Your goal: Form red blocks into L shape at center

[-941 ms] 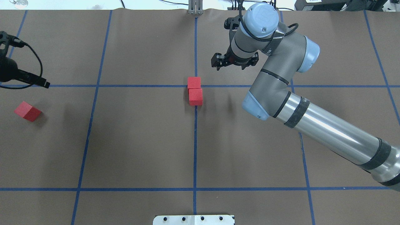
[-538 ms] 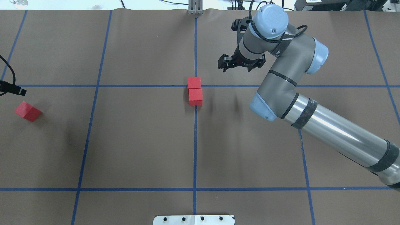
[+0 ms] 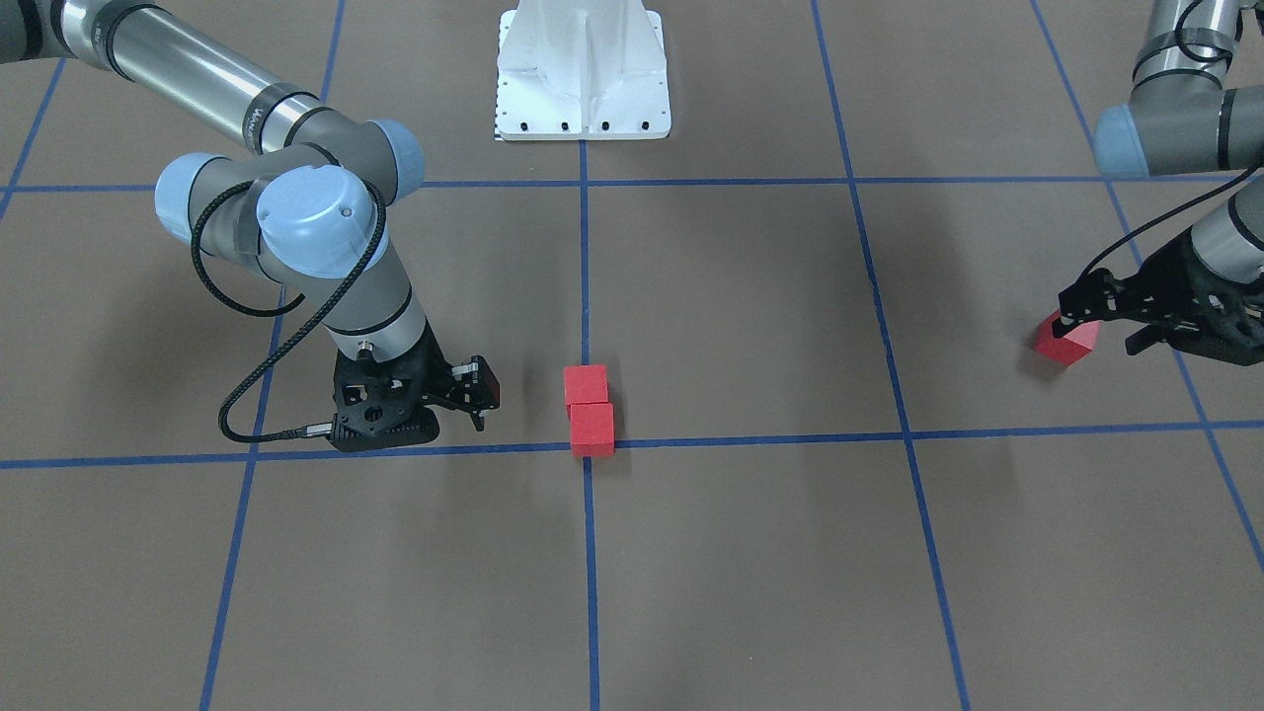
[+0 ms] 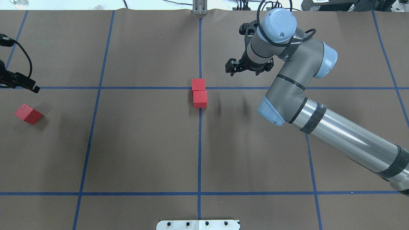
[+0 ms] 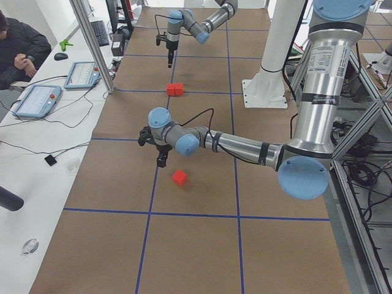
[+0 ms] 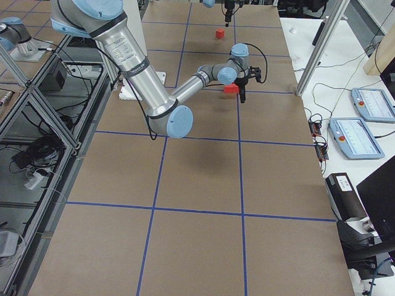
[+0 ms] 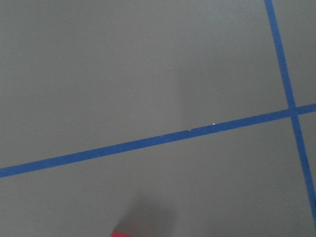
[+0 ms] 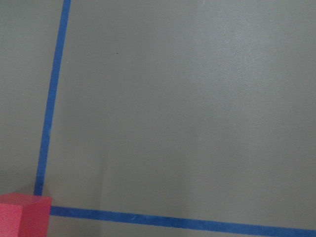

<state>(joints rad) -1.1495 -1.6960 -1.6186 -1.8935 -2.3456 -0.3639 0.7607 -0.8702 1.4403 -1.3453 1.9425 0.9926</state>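
Item one, right gripper (image 4: 244, 71): I read its jaws as spread and empty. It sits past the center (image 4: 200, 88), off to the right and apart from the pair.

Item two, paired red blocks (image 4: 199, 94): touching face to face, the far one on the crossing and the near one on the line toward the base. The right wrist camera catches only one red corner.

Item three, left gripper (image 3: 1101, 331): the overhead view crops it at the edge. The front-facing view shows it whole, fingers apart and holding nothing.

Item four, third block (image 3: 1066, 343): well left of the pair. The front view overlaps one fingertip with it, but the left side view shows me a gap, with the block lying on the table well below the gripper.
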